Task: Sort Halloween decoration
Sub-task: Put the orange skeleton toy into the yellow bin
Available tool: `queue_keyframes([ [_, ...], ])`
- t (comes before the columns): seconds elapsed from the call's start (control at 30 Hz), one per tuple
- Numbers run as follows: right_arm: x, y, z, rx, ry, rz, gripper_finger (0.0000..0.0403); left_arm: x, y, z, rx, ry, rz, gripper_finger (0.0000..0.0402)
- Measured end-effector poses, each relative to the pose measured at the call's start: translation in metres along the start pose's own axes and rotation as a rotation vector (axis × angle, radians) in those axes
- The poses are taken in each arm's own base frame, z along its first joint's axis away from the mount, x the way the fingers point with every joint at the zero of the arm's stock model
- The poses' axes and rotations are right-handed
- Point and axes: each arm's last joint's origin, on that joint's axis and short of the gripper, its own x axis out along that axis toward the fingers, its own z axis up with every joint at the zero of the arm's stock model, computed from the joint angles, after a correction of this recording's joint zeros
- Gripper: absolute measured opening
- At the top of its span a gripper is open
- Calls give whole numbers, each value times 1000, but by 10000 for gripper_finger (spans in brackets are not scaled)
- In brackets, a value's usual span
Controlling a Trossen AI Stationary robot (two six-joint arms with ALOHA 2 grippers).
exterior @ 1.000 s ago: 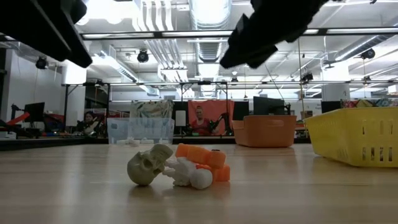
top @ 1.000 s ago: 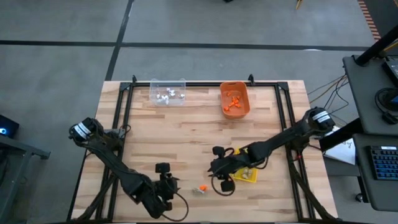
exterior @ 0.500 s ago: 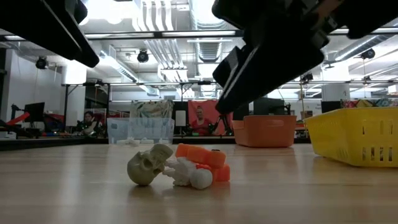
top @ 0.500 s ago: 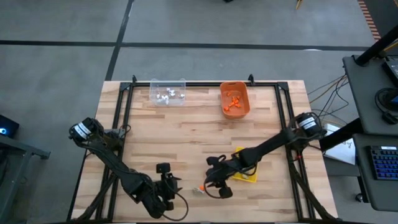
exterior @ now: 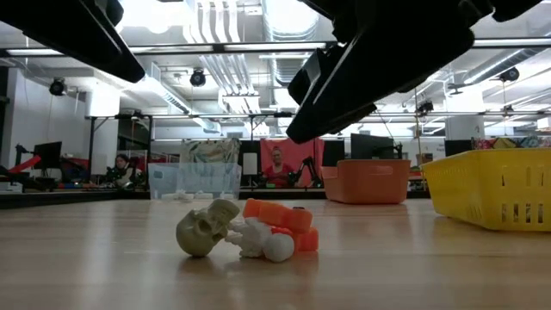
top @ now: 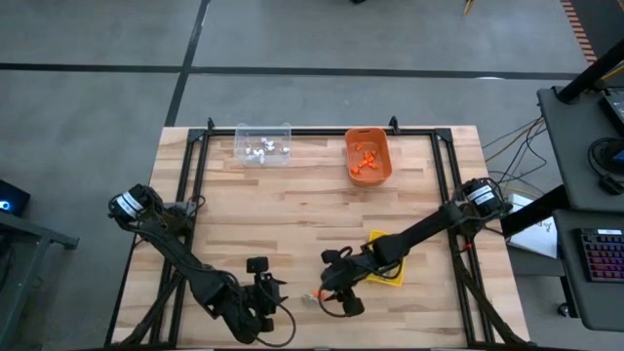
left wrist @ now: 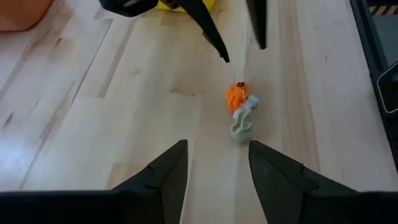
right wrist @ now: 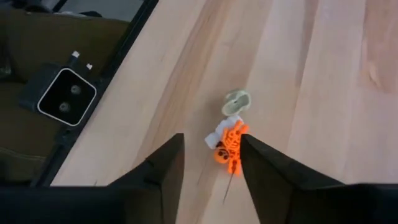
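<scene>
Right wrist view: the right tool [right wrist: 210,163], fingers apart, hangs over three touching trinkets [right wrist: 229,138] on the table [right wrist: 348,124]; closing may catch two colours or knock the skull [right wrist: 236,102] away.

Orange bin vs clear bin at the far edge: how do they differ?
The orange bin is opaque, while the clear bin is see-through. The orange bin holds orange trinkets; the clear bin holds white ones. The orange bin sits to the right of the clear bin in the high view. Both are small open containers near the table's far edge.
</scene>
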Motion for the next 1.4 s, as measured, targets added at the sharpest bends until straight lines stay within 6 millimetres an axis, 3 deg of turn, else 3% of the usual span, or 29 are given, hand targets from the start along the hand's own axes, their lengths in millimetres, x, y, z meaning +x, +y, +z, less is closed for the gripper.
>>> queue_keyframes([
  [0.43, 2, 3, -2, -2, -4, -61, 160, 0, 1, 2, -8, -51, 42, 152],
  [0.83, 39, -6, -24, -8, 14, -71, 160, 0, 1, 4, -6, -78, 67, 152],
  [1.03, 41, -14, -21, 0, -17, -79, 160, 0, 1, 4, -7, -79, 68, 152],
  [1.4, 40, -17, -21, 1, -16, -61, 101, 0, 1, 4, -6, -79, 69, 152],
])
